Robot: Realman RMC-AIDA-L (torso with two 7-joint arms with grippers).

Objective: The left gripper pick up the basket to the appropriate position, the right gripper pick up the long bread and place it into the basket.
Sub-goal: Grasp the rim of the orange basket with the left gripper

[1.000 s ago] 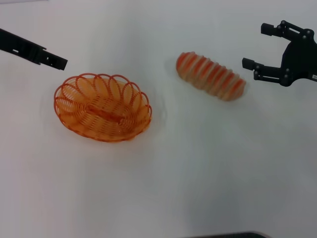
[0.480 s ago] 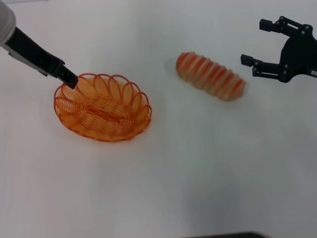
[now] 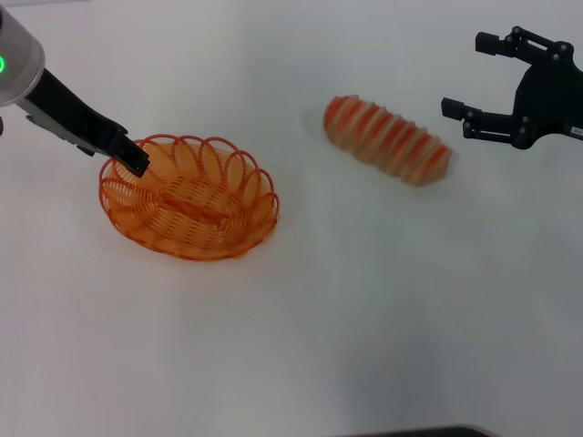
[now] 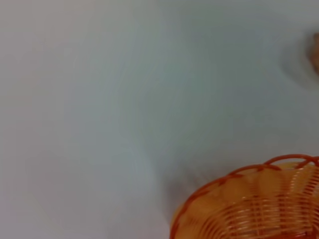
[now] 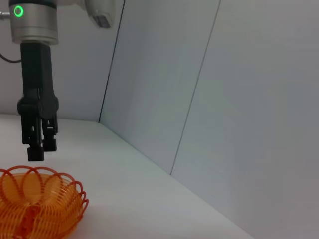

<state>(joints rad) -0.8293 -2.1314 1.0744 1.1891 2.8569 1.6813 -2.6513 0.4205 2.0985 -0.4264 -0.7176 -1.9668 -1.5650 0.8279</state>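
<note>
Since approx 1 s ago the left gripper (image 3: 137, 162) has come in from the far left and down to the basket (image 3: 189, 198); its tip now sits at the basket's far-left rim, over the looped edge. Right wrist view shows that gripper (image 5: 36, 149) hanging just above the rim of the basket (image 5: 40, 201), fingers open, nothing between them; can't tell if it touches the wire. Green ring light glows on the silver-grey arm segment above it.

Basket hasn't shifted: rests on the white desk (image 3: 301, 319), nothing inside it. Left wrist view catches only part of the basket's scalloped rim (image 4: 259, 204) w/ bare desk around it.

Long bread (image 3: 387, 139) lies on the desk well to the right of the basket, angled, same spot as before. Right gripper (image 3: 487, 82) hovers just beyond the bread's end farthest from the basket, fingers spread wide apart, not touching the loaf; it has barely moved, edging slightly up.
</note>
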